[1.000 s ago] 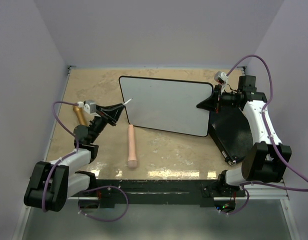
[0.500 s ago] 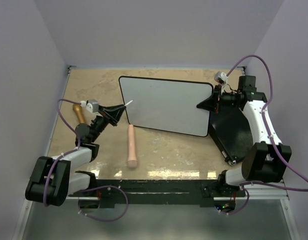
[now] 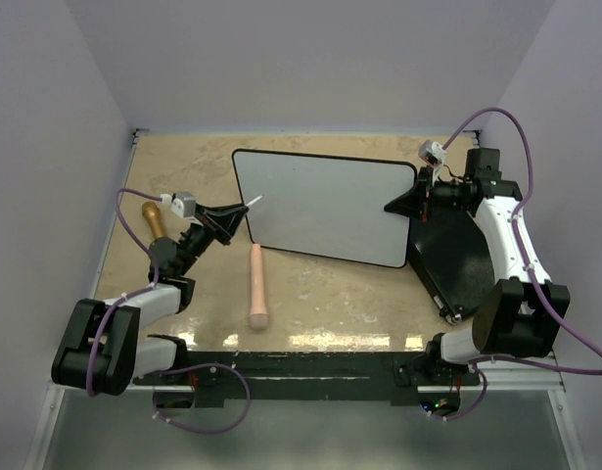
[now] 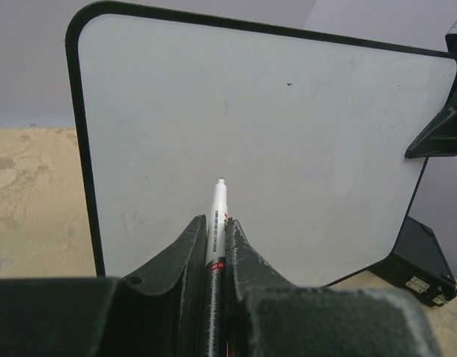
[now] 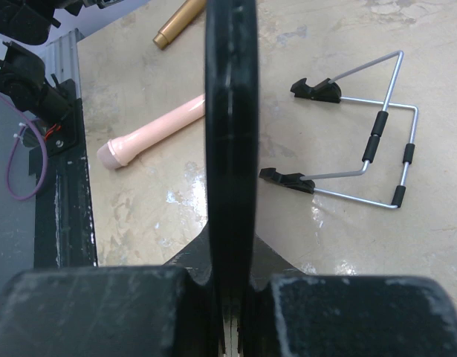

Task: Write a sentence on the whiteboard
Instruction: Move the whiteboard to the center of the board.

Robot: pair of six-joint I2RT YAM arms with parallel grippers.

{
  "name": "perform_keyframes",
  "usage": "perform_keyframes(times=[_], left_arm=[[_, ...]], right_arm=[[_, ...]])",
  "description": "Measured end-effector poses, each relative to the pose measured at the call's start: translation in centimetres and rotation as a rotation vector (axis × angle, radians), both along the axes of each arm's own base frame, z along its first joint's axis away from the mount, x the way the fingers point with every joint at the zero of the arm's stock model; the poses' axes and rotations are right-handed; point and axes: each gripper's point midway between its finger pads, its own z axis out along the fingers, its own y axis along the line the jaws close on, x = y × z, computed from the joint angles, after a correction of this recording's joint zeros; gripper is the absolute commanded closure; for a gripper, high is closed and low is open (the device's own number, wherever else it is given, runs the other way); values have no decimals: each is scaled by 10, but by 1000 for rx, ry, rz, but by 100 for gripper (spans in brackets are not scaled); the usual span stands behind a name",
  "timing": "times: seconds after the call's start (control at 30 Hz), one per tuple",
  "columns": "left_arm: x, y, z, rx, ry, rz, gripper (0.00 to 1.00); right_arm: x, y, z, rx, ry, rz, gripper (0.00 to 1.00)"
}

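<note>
The left arm (image 3: 134, 304) reaches low and forward from its base toward the left edge of the whiteboard (image 3: 325, 206). Its end effector (image 3: 232, 215) is closed around a marker (image 4: 216, 216), which points at the whiteboard. The right arm (image 3: 511, 245) bends inward at the elbow. Its end effector (image 3: 403, 206) is clamped on the right edge of the whiteboard.

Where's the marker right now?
Top view, left side: the marker is clamped in the left end effector, tip aimed at the whiteboard near its left edge; contact cannot be told.
</note>
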Motion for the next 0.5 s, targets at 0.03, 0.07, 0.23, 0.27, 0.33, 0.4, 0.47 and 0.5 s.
perform_keyframes(times=[0.03,0.07,0.23,0.27,0.33,0.4,0.47,0.5], left_arm=[[0,0,0,0,0,0,100],[0,0,0,0,0,-1,100],[0,-1,-1,2,4,-4,100],[0,-1,-2,2,6,-4,100],[1,-1,-3,2,11,-4,100],[1,-1,-5,2,15,-4,100],[1,-1,-6,2,19,-3,100],[1,-1,-6,2,20,-4,100]], right_arm=[[0,0,0,0,0,0,100],[0,0,0,0,0,0,100],[0,0,0,0,0,0,100],[0,0,0,0,0,0,100],[0,0,0,0,0,0,100],[0,0,0,0,0,0,100],[0,0,0,0,0,0,100],[0,0,0,0,0,0,100]])
